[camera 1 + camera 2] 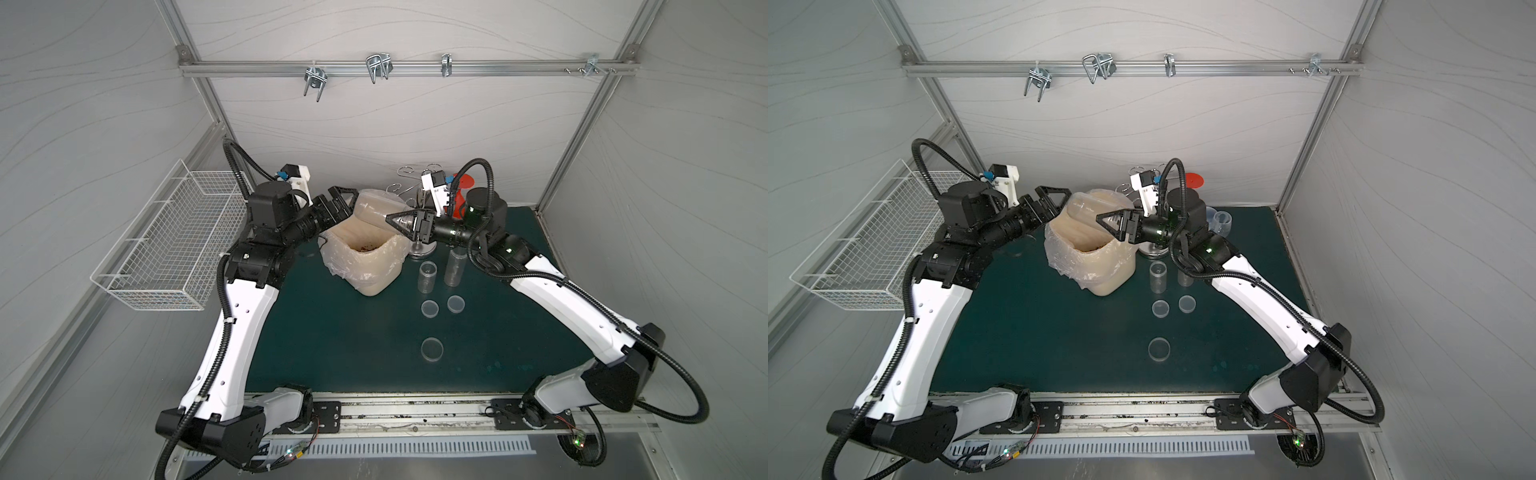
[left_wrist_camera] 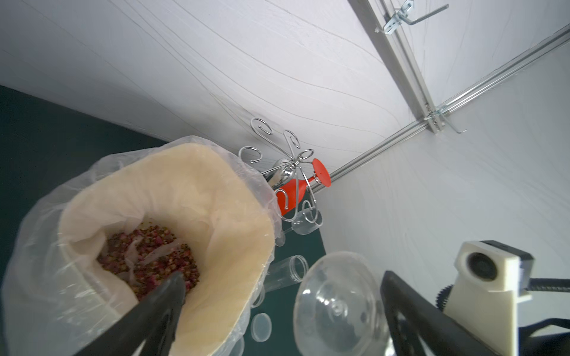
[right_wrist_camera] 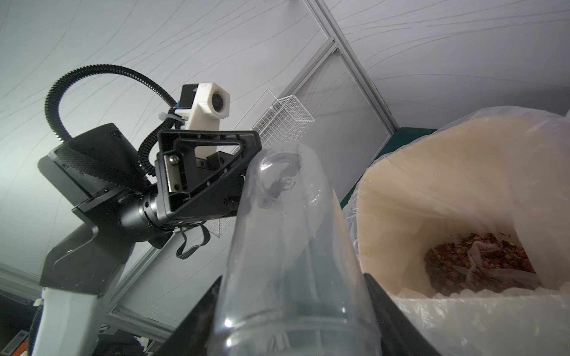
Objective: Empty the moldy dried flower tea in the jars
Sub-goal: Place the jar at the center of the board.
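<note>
1. The right gripper (image 1: 392, 220) is pinching the wide clear jar (image 1: 372, 210) near its threaded neck, jaws pressing on both sides, as the right wrist view shows.
2. The jar is hanging on a slant over the lined beige bin (image 1: 374, 286), and it is looking empty: no flower bits are showing through its wall (image 3: 287, 231).
3. The left gripper (image 1: 347, 205) is hovering at the jar's base with its jaws spread wide and pinching nothing; whether a finger is touching the base cannot be told.
4. The dried flower tea (image 2: 151, 255) is lying as a reddish-brown heap at the bottom of the bin's clear bag.
5. Out on the dark green mat (image 1: 332, 353), the short narrow jar (image 1: 427, 276) and the tall narrow jar (image 1: 455, 266) are standing upright, open and seemingly empty, with three loose lids (image 1: 430, 308) in front of them.
6. Judgement: the last pour is finishing. The next move is calling for the left arm to back clear while the right one levels the jar and sets it down beside the other two.
7. No brand, label or writing is readable anywhere.
</note>
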`<state>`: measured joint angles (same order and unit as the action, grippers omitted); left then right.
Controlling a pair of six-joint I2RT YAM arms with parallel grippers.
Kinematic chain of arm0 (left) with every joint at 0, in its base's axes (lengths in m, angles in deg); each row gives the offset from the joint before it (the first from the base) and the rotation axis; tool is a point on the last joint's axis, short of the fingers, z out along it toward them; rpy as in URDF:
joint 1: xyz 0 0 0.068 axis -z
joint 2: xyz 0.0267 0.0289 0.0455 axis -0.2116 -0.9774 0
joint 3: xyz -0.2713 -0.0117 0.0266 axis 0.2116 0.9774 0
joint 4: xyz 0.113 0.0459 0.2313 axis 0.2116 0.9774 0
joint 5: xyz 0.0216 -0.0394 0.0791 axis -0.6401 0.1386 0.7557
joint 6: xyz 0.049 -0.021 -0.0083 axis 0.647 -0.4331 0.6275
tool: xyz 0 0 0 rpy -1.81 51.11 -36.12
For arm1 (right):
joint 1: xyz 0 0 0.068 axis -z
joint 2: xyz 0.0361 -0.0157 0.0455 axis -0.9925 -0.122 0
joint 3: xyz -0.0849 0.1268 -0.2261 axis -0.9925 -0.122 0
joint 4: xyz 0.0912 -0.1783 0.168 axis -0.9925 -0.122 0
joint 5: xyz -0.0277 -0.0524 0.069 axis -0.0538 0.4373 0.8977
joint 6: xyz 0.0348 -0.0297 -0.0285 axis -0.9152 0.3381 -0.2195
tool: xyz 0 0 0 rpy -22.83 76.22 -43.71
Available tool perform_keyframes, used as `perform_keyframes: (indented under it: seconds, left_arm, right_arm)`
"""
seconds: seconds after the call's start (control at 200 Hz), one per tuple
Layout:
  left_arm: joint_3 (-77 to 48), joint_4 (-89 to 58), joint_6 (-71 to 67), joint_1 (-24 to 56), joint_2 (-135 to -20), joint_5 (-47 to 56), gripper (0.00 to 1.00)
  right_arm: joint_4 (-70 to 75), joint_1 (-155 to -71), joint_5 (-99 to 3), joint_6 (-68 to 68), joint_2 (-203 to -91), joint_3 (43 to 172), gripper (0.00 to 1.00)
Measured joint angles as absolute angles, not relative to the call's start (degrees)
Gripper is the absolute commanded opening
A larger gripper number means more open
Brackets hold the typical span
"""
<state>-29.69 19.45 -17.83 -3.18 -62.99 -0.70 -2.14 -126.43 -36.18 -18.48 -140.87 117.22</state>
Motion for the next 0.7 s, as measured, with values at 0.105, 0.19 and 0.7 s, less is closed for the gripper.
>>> perform_keyframes:
  seconds: [0.105, 0.19, 0.7]
  left_arm:
    - [-29.69, 22.62, -12.96, -3.18, -61.40, 2.91, 0.99]
    - [-29.52, 23.98, -9.81, -3.18, -60.13, 5.51, 0.99]
    - [-20.58, 24.74, 0.18, -3.18, -52.72, 14.36, 0.99]
  right_arm:
    - [-6.60, -126.43, -37.44, -15.35, -136.98, 116.22, 0.10]
    - [-10.25, -126.43, -38.30, -13.17, -133.76, 115.58, 0.10]
    - [-37.61, -126.83, -44.00, -1.89, -120.54, 111.19, 0.12]
